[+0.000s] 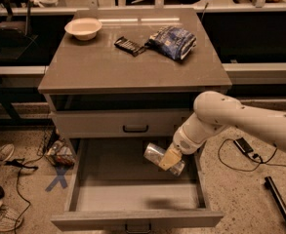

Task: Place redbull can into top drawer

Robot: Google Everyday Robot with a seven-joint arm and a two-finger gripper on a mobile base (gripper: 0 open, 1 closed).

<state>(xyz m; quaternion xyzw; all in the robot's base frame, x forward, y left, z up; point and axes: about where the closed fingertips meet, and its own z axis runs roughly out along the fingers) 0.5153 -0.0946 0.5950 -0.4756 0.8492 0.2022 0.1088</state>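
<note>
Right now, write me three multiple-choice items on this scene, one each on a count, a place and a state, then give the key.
1. How many things lie on the cabinet top?
A. One
B. Three
C. Five

2. Where is the can?
A. On the cabinet top
B. Nowhere in view
C. In the gripper, over the open drawer

3. The drawer front with the loop handle is
A. shut
B. pulled halfway out
C. taken off

Key:
1 B: a bowl, a keypad and a snack bag lie there.
2 C: the gripper is shut on the can, above the right side of the open drawer.
3 A: it is pushed fully in.
</note>
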